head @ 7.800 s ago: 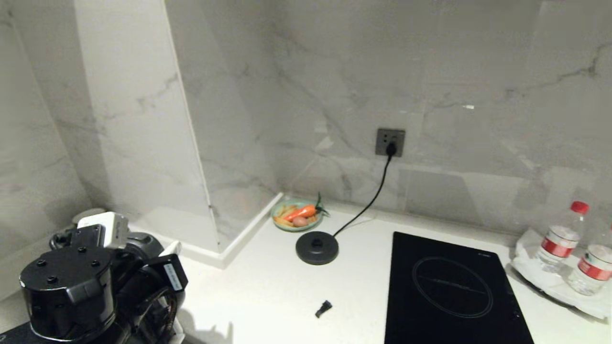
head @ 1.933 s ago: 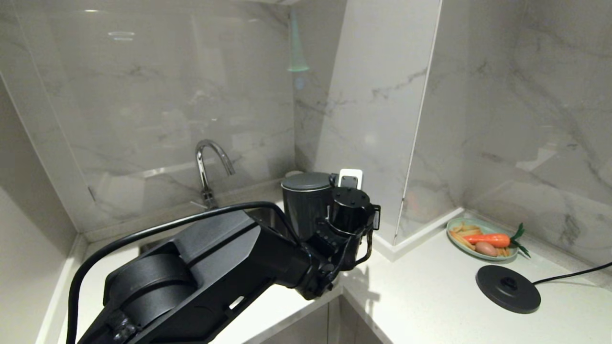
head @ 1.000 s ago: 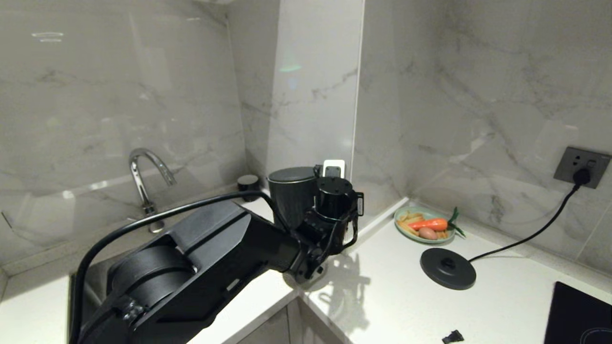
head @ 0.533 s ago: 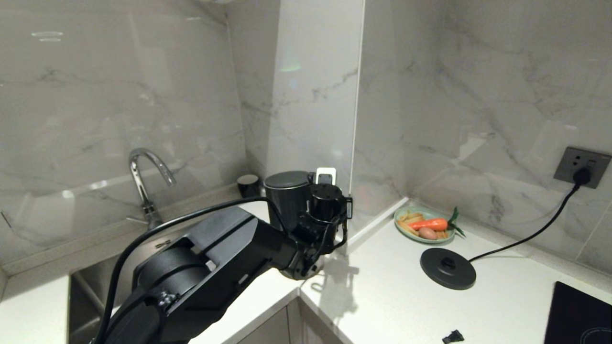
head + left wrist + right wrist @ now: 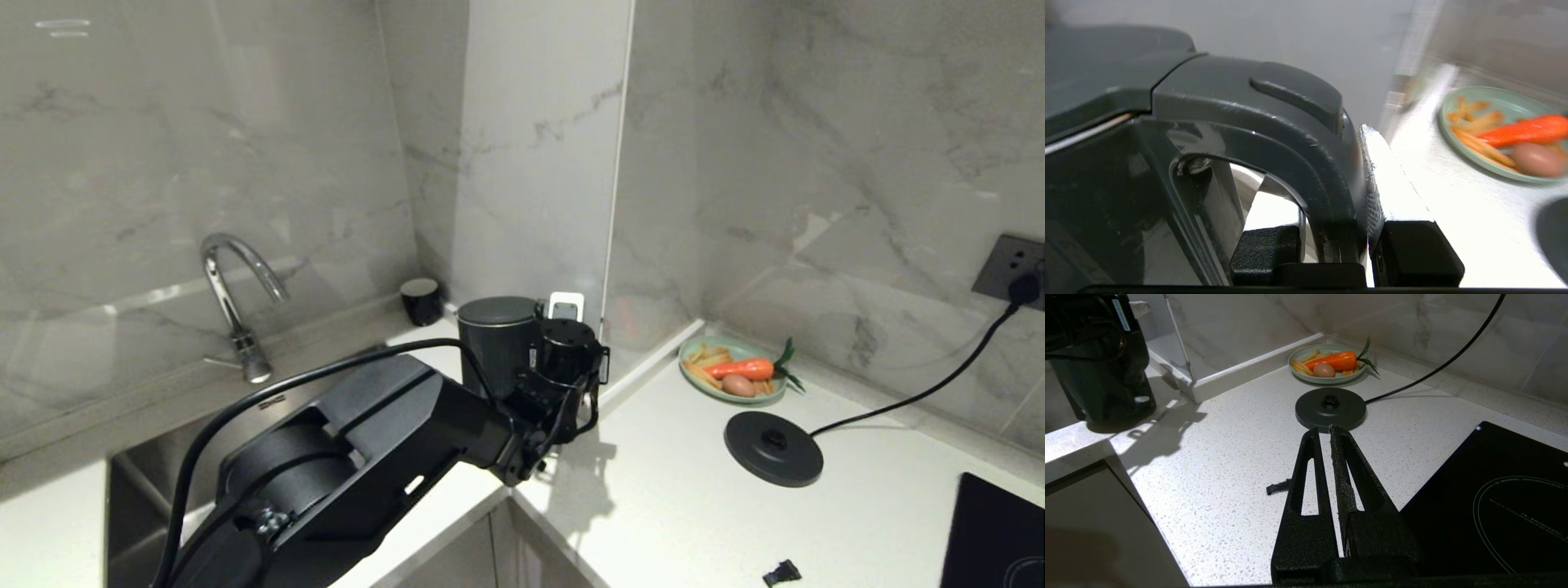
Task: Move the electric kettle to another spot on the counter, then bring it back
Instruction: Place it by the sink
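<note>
Nearest the wrist camera, the left gripper (image 5: 1337,249) is clamped on the electric kettle (image 5: 496,343) by its loop handle, beside the sink corner of the counter (image 5: 669,490). Keep it upright and travel slowly; farther off, the base disc (image 5: 773,447) waits.

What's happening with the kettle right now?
The left tool is clamped on the handle of the electric kettle, which is upright on the counter by the corner wall, away from its round base. The right tool is shut and idle, high over the counter in front of the base.
</note>
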Available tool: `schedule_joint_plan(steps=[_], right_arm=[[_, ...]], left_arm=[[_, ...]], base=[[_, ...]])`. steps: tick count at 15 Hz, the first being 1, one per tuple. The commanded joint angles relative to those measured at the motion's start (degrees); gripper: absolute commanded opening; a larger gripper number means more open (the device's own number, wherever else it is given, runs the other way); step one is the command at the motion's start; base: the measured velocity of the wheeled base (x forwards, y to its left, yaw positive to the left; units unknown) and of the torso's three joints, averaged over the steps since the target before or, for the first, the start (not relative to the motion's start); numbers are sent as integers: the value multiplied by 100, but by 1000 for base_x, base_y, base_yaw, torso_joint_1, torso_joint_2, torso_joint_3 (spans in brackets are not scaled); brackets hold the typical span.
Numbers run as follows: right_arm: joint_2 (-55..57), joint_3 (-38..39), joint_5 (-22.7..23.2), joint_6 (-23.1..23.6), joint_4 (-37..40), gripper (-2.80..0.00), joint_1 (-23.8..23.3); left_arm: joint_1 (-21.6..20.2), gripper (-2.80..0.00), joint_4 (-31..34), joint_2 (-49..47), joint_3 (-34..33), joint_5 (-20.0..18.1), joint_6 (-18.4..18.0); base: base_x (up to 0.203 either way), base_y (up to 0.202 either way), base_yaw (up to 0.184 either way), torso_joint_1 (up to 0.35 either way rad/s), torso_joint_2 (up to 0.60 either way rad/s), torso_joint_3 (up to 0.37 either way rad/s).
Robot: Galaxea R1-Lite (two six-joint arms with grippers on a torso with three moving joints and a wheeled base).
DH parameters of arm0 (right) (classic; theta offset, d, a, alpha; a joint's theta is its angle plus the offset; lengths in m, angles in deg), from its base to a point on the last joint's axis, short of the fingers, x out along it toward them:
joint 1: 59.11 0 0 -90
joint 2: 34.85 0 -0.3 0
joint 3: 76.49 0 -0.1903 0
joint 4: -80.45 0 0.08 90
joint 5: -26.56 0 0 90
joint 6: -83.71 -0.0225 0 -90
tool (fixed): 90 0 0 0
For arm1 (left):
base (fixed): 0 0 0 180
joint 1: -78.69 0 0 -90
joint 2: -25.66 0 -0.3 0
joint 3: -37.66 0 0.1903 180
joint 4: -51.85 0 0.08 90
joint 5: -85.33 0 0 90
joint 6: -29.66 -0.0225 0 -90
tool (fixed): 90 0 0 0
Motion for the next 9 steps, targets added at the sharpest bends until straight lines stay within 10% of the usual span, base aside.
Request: schedule_joint_plan(steps=[1, 9], right_arm=[[0, 0, 2, 1, 0, -280, 5], [0, 0, 2, 1, 0, -280, 6]], left_arm=[[-74, -280, -55, 12, 3, 9, 11], [-118, -280, -862, -34, -433, 143, 76]], base=[[0, 0, 0, 1, 2, -196], [0, 0, 0, -1, 0, -25]])
